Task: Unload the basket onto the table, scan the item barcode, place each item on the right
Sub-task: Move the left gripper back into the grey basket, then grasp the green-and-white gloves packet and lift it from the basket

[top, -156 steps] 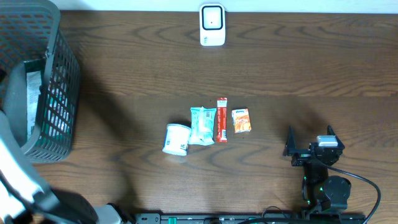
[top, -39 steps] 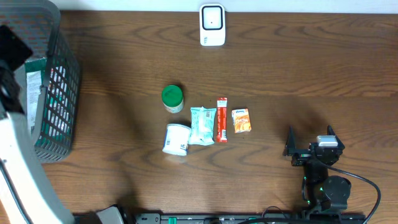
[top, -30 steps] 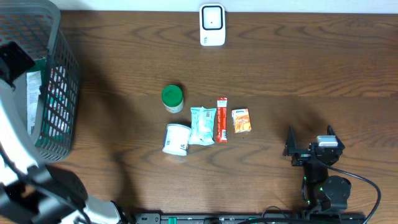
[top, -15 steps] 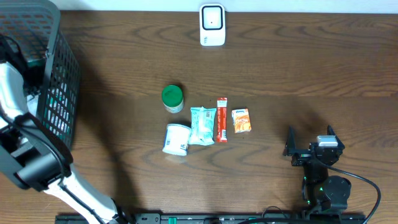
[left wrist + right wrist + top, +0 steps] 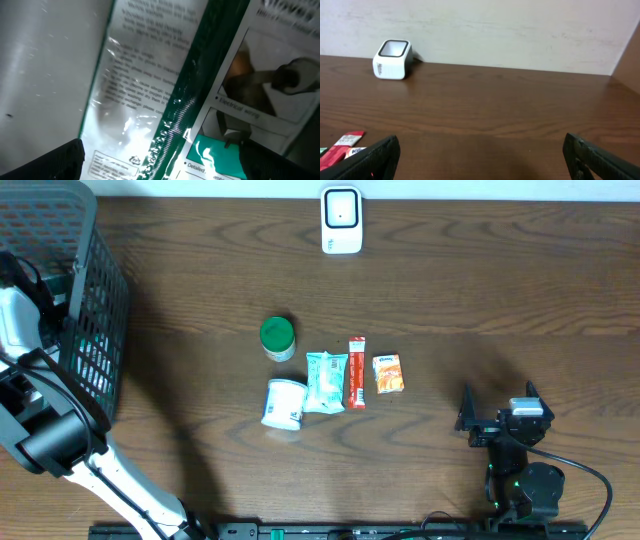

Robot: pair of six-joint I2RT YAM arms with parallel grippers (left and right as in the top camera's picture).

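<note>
My left gripper (image 5: pixel 160 167) is open, down inside the green mesh basket (image 5: pixel 95 330). Its dark fingertips (image 5: pixel 62 160) stand on either side of a clear plastic packet (image 5: pixel 150 100) with a green stripe and printed text, very close below; nothing is gripped. The white barcode scanner (image 5: pixel 340 220) stands at the table's far edge, also seen as scanner (image 5: pixel 393 53). In mid-table lie a green-lidded jar (image 5: pixel 277 338), a white cup (image 5: pixel 284 402), a light blue packet (image 5: pixel 325 382), a red stick pack (image 5: pixel 355 372) and an orange packet (image 5: pixel 387 373). My right gripper (image 5: pixel 497 417) rests open and empty at the near right.
The basket fills the far left corner, and its walls enclose my left arm (image 5: pixel 20 330). A pale wall (image 5: pixel 480 25) rises behind the scanner. Bare brown tabletop (image 5: pixel 510 100) lies between my right gripper and the scanner. A black cable (image 5: pixel 585 475) loops by the right arm's base.
The green-lidded jar now stands on the table, absent five seconds ago. Over the last second my left arm has swung back and dipped into the basket. The right arm has not moved.
</note>
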